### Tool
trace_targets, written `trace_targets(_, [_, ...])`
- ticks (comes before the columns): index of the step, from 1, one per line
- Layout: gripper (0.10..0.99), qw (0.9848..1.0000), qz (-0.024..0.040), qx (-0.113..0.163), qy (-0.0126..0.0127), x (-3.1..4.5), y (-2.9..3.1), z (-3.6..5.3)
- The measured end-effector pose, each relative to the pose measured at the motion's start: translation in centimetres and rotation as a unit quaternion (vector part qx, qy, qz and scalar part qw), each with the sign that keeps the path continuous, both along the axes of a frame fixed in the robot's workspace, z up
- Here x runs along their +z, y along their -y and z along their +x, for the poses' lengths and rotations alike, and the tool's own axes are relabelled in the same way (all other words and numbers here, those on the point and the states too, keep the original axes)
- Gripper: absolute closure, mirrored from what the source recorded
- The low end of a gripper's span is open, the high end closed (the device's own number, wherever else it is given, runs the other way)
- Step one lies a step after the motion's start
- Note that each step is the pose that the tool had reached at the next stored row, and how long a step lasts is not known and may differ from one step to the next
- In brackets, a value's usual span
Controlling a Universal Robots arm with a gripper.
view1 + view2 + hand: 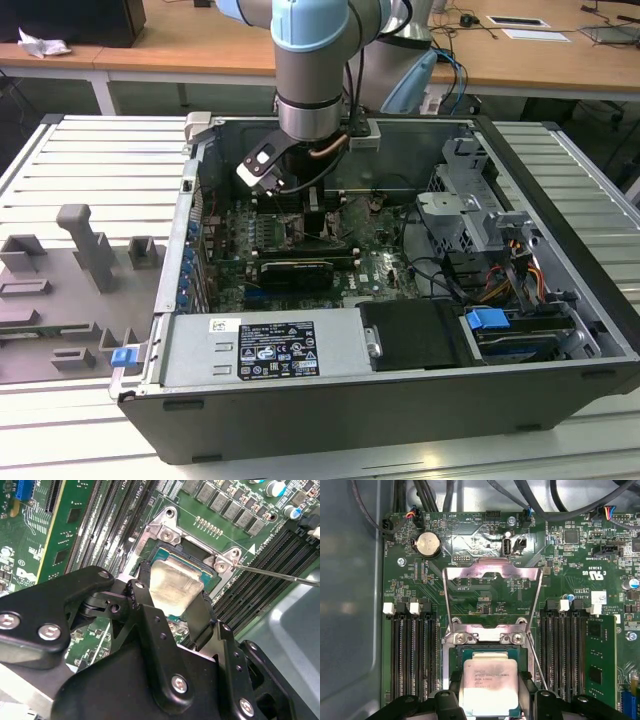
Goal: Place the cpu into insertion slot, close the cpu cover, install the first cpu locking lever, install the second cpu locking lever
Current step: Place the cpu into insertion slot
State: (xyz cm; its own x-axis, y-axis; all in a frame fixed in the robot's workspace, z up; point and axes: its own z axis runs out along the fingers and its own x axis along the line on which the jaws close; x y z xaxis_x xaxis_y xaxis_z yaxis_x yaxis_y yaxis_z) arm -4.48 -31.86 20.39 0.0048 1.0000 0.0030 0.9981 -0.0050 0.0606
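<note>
The cpu [490,682], a small square chip with a pale metal top, lies between my gripper's two black fingers [454,692]. It sits right over the insertion slot [487,651]; I cannot tell if it is fully seated. In the second wrist view my gripper [172,594] is shut on the cpu [172,582], a finger against each of two opposite edges, above the dark insertion slot [200,555]. The cpu cover [492,571], a silvery frame, is swung open away from the slot. A thin wire lever [280,574] stands free beside the slot. In the exterior view my gripper [312,215] reaches down into the computer case [560,250].
Long black memory slots [412,655] flank the socket on both sides. A green card [600,660] stands beyond one bank. The grey case wall [350,605] is close by. A power supply [260,350] and drive cage [470,215] crowd the case, and a grey fixture [90,250] stands outside it.
</note>
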Motion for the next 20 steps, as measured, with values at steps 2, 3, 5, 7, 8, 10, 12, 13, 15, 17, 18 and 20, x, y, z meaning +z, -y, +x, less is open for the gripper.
trace_targets(2, [0.561,1.0000,0.0001,0.000,0.0001,-0.01,0.00,0.00])
trace_targets(3, [0.561,1.0000,0.0000,0.000,0.0000,-0.01,0.00,0.00])
trace_targets(5, [0.561,1.0000,0.0000,0.000,0.0000,-0.02,0.00,0.00])
trace_targets(7, [0.482,1.0000,0.0005,0.000,0.0001,-0.02,-0.01,0.00])
trace_targets(8, [0.482,1.0000,0.0005,0.000,0.0001,0.39,0.00,0.00])
trace_targets(10, [0.498,1.0000,0.0004,0.000,-0.0002,0.85,-0.01,0.00])
trace_targets(12, [0.627,1.0000,0.0005,0.000,-0.0008,0.96,-0.01,0.02])
trace_targets(13, [0.690,1.0000,0.0005,0.000,-0.0014,1.04,-0.01,0.05])
trace_targets(15, [0.808,1.0000,0.0004,0.000,-0.0027,1.20,0.00,0.12])
trace_targets(17, [0.925,1.0000,0.0004,0.000,-0.0030,1.30,-0.01,0.12])
trace_targets(18, [0.925,1.0000,0.0005,0.000,-0.0030,1.36,-0.01,0.13])
trace_targets(20, [0.980,1.0000,0.0005,0.000,-0.0030,1.40,-0.01,0.13])
